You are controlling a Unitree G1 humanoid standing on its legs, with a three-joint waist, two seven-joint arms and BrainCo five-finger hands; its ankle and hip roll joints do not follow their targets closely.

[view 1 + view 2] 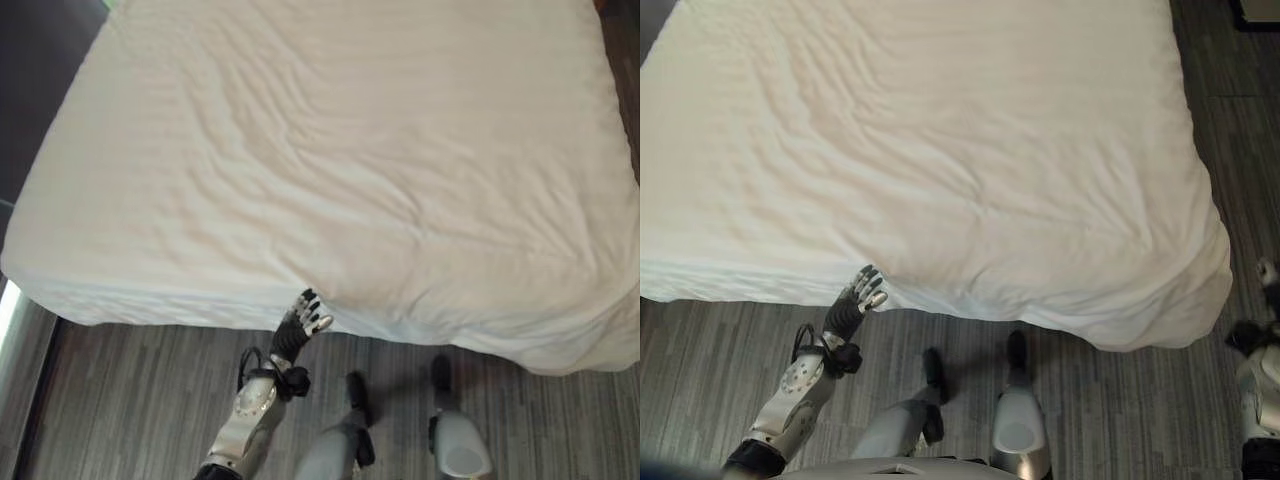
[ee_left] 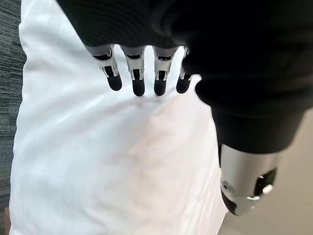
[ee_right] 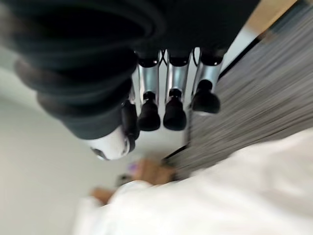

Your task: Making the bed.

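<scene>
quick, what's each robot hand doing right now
Left robot hand: open, fingers straight, at the near edge of the white duvet, holding nothing.
Right robot hand: fingers closed, holding nothing.

Silver-grey metal left arm [image 1: 243, 415], dark ribbed cover over the wrist, left hand [image 1: 298, 325] with silver, black-tipped fingers [image 2: 138, 81].

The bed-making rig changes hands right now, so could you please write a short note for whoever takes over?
Left hand: open, fingers straight, at the near edge of the white duvet, holding nothing.
Right hand: off the bed's right corner, above the duvet's edge, fingers closed, empty.
The duvet covers the whole bed and hangs over the near side above the grey wood floor.
Done: duvet spread.
Left: smooth the creases across the middle and the bunched near right corner.
</scene>
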